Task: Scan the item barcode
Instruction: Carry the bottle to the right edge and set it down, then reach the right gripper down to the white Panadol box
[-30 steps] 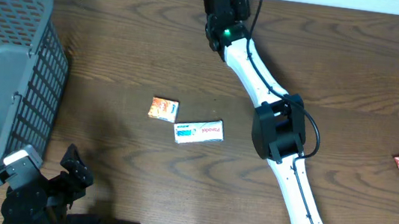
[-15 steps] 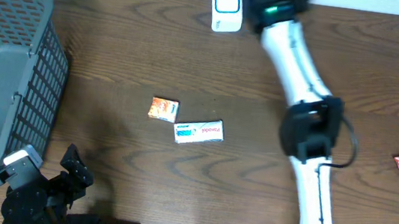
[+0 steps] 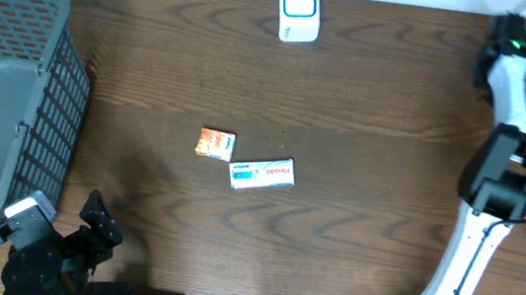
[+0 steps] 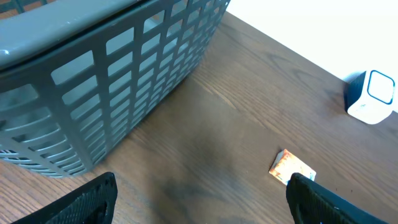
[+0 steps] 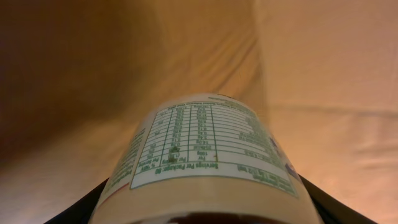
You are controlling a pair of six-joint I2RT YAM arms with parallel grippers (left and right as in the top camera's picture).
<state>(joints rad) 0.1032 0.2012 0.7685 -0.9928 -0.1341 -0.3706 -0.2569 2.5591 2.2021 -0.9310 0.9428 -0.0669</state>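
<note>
Bottle is clamped in right gripper, nutrition label facing wrist cam, long axis pointing out along the fingers. It's held well right of scanner, above tabletop. Right arm is nearer to scanner. Left gripper is wide, empty, far from scanner.

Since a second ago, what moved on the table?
The right arm swung from the far middle to the far right, uncovering the white scanner. Its pincer holds a labelled bottle. The orange box, white box, basket and left arm stayed put.
</note>
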